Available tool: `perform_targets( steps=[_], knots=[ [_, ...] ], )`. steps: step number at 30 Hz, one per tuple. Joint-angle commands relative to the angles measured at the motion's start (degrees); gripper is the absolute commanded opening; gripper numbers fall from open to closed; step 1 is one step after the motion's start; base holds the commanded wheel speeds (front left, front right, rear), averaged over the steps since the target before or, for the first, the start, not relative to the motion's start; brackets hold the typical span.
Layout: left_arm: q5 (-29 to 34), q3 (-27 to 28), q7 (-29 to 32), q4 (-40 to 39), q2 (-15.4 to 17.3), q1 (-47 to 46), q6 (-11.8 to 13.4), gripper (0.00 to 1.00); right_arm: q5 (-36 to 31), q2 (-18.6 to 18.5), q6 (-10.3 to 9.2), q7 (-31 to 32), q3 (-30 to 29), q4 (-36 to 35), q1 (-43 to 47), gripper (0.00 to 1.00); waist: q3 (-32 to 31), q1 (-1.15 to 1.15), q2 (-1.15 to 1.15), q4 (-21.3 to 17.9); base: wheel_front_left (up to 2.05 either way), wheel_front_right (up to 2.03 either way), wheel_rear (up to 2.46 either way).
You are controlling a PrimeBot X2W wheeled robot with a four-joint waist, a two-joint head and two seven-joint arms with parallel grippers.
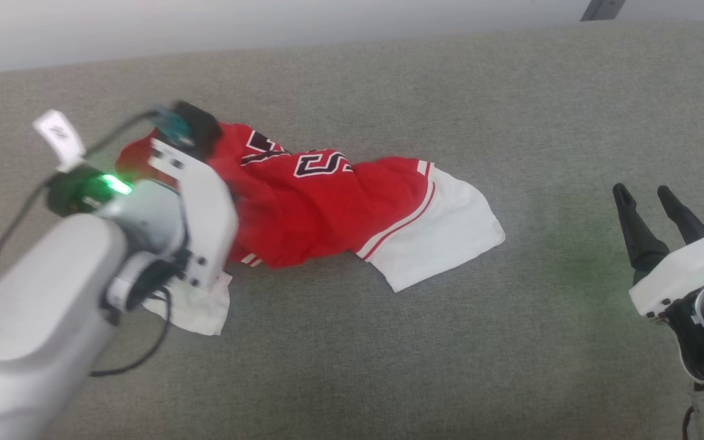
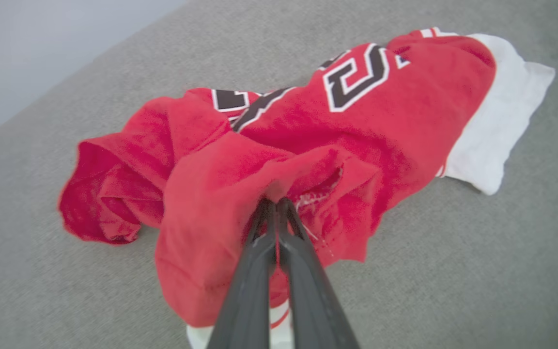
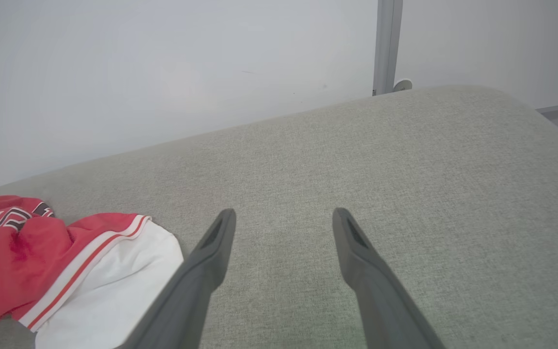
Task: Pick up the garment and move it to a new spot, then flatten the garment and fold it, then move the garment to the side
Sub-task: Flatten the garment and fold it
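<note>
Garment point(image 2: 385, 121) crumpled on grey fabric surface point(image 1: 388, 366), left hand point(image 2: 275, 202) pinching it, right hand point(image 3: 284, 220) apart, pale wall point(image 3: 162, 72)

1. The garment point(image 1: 321, 208) lies crumpled on the cushion point(image 1: 388, 354), left of centre in the head view.
2. The left gripper point(image 2: 275, 201) is at the garment's left end, with its fingers pinched on a fold.
3. The right gripper point(image 1: 641, 189) is well apart to the right, over bare cushion.
4. A wall point(image 3: 162, 72) stands behind the cushion.

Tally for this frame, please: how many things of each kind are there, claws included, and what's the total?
garment: 1, red and white
claws: 2, left claw shut on the garment, right claw open
grey fabric surface: 1
Total: 4
</note>
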Motion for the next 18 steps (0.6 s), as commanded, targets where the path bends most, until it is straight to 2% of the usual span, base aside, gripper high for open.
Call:
perform_targets(
  steps=[1,6,11,18],
  knots=[
    [-0.2,1.1,-0.5,-0.7,1.0,-0.6,0.6,0.0,-0.5,0.2,-0.06,-0.1,-0.2,-0.4,0.2,1.0,-0.1,0.0,0.0,0.2,0.0,0.0,0.0],
    [-0.9,4.6,-2.0,-2.1,3.8,-0.5,2.7,0.0,-0.6,0.3,-0.06,0.2,-0.4,-0.7,0.3,1.0,0.0,0.0,0.0,0.7,0.0,0.0,0.0],
    [-0.8,7.5,-4.7,-1.0,6.1,-0.5,3.7,0.0,-0.5,0.3,-0.06,0.4,-0.5,-0.9,0.3,1.0,0.1,0.0,0.0,1.0,0.0,0.0,0.0],
    [-1.2,8.9,-8.1,1.6,6.3,-0.9,2.7,0.0,-0.3,0.1,-0.06,0.5,-0.4,-1.1,0.1,1.0,0.4,0.0,0.0,1.0,0.0,0.0,0.0]
  ],
)
